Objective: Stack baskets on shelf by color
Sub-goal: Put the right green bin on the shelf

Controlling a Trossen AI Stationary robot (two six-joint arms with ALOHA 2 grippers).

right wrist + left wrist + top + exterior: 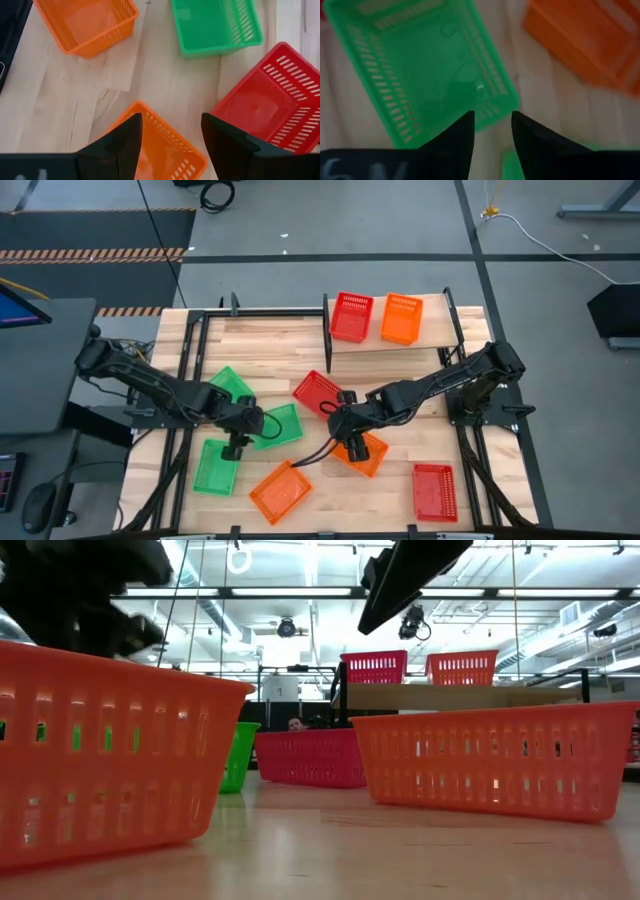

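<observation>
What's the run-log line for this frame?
shelf: one red, one orange basket | left end effector: over green baskets | right end effector: open over orange basket

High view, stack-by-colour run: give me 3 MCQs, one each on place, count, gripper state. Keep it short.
1. Where does the small raised light-wood shelf stand?
A. on the far side of the table
B. at the near edge
C. on the floor

2. How many plastic mesh-walled baskets sit on the shelf?
A. none
B. two
C. four

3. What is the right gripper doing?
A. shut on a green basket
B. open above an orange basket
C. out of view

Answers:
1 A: the shelf sits along the table's far side.
2 B: one red basket and one orange basket stand side by side on it.
3 B: its fingers stand apart over the orange basket on the table.
</observation>
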